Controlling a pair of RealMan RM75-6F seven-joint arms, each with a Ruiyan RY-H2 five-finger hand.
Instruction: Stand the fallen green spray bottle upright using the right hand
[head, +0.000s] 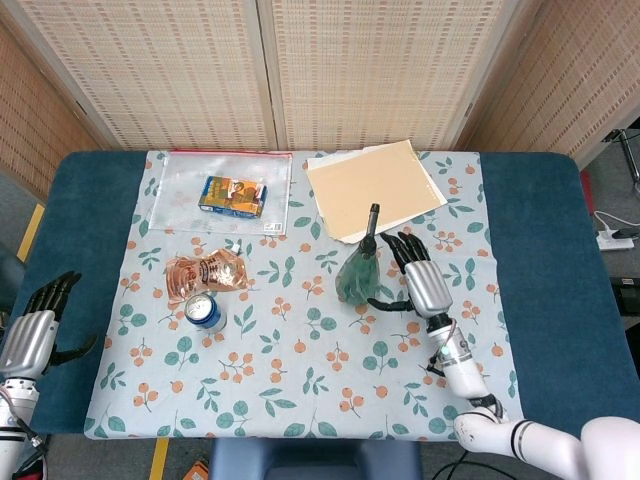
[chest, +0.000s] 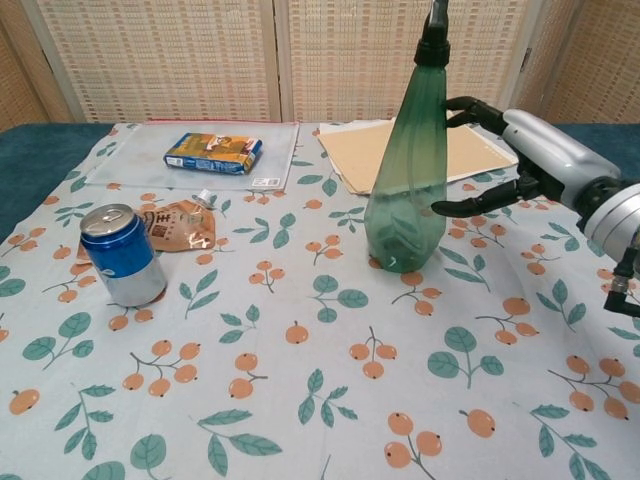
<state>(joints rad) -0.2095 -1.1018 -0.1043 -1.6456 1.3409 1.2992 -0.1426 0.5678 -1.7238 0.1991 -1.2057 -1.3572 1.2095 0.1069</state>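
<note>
The green spray bottle (chest: 407, 190) stands upright on the bench's floral cloth (head: 300, 380), right of centre, its dark nozzle pointing up. Just beside it on the right, the right robot hand (chest: 510, 160) has its fingers spread and holds nothing; the fingertips (chest: 445, 208) lie near the bottle's body, the thumb tip overlapping it in the chest view. Behind the bottle lies a tan folder (head: 372, 188) on white paper.

The left robot hand (head: 35, 325) rests at the bench's left edge, fingers loosely apart and empty.

The cloth is pale blue with orange berries and green leaves, laid over a dark blue bench top (head: 545, 260). Woven cane screens (head: 360, 70) close off the back. To the left sit a blue can (chest: 122, 255), a crumpled brown pouch (chest: 180, 224) and a blue-and-yellow box (chest: 213, 153) on a clear sleeve (head: 180, 195); their printing is too small to read.
</note>
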